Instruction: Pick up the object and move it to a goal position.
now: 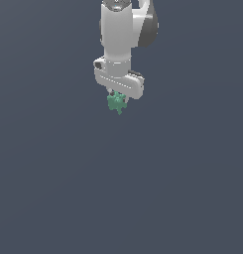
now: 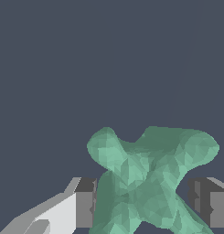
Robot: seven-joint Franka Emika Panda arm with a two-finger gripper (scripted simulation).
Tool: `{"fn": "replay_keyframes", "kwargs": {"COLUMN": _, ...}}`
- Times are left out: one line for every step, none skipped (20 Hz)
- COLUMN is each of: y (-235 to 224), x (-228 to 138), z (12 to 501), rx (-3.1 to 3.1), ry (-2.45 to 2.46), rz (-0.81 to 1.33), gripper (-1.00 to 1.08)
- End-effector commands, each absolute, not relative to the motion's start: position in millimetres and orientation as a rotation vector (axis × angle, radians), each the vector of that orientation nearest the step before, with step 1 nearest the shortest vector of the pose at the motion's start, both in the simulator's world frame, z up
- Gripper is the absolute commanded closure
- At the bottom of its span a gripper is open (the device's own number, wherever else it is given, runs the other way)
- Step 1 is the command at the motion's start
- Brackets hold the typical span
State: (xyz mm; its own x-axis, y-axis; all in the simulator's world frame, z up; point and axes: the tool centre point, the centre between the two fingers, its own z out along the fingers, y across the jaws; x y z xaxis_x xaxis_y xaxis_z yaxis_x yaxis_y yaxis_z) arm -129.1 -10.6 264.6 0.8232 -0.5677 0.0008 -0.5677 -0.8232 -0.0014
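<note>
The object (image 1: 116,102) is a small teal-green piece with short prongs, hanging directly under the white arm in the exterior view. My gripper (image 1: 115,99) is shut on it, and most of the fingers are hidden behind the hand. In the wrist view the object (image 2: 147,176) fills the space between the two fingers (image 2: 83,203), with my gripper (image 2: 145,203) closed against its sides. Its prongs stick out beyond the fingertips.
Only a flat, dark grey-blue surface (image 1: 121,188) shows around and below the arm. No other item or edge is visible in either view.
</note>
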Motion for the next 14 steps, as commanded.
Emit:
{"fn": "replay_keyframes", "kwargs": {"y": -15, "x": -135, "z": 284, "rx": -2.999, "ry": 0.933, "rz": 0.0, "gripper": 1.08}}
{"fn": "replay_keyframes", "kwargs": {"y": -17, "x": -137, "z": 291, "rx": -2.999, "ry": 0.933, "rz": 0.0, "gripper": 1.08}}
{"fn": "replay_keyframes", "kwargs": {"y": -18, "x": -138, "z": 297, "rx": -2.999, "ry": 0.933, "rz": 0.0, "gripper": 1.08}}
{"fn": "replay_keyframes", "kwargs": {"y": -19, "x": -140, "z": 303, "rx": -2.999, "ry": 0.933, "rz": 0.0, "gripper": 1.08}}
{"fn": "replay_keyframes", "kwargs": {"y": -21, "x": -141, "z": 308, "rx": -2.999, "ry": 0.933, "rz": 0.0, "gripper": 1.08}}
{"fn": "replay_keyframes", "kwargs": {"y": -22, "x": -142, "z": 313, "rx": -3.0, "ry": 0.933, "rz": 0.0, "gripper": 1.08}}
{"fn": "replay_keyframes", "kwargs": {"y": -23, "x": -143, "z": 317, "rx": -3.0, "ry": 0.933, "rz": 0.0, "gripper": 1.08}}
{"fn": "replay_keyframes", "kwargs": {"y": -23, "x": -144, "z": 321, "rx": -3.0, "ry": 0.933, "rz": 0.0, "gripper": 1.08}}
{"fn": "replay_keyframes", "kwargs": {"y": -24, "x": -145, "z": 325, "rx": -3.0, "ry": 0.933, "rz": 0.0, "gripper": 1.08}}
{"fn": "replay_keyframes", "kwargs": {"y": -25, "x": -145, "z": 327, "rx": -3.0, "ry": 0.933, "rz": 0.0, "gripper": 1.08}}
{"fn": "replay_keyframes", "kwargs": {"y": -25, "x": -146, "z": 330, "rx": -3.0, "ry": 0.933, "rz": 0.0, "gripper": 1.08}}
{"fn": "replay_keyframes", "kwargs": {"y": -26, "x": -146, "z": 332, "rx": -3.0, "ry": 0.933, "rz": 0.0, "gripper": 1.08}}
{"fn": "replay_keyframes", "kwargs": {"y": -26, "x": -146, "z": 333, "rx": -3.0, "ry": 0.933, "rz": 0.0, "gripper": 1.08}}
{"fn": "replay_keyframes", "kwargs": {"y": -26, "x": -146, "z": 334, "rx": -3.0, "ry": 0.932, "rz": 0.0, "gripper": 1.08}}
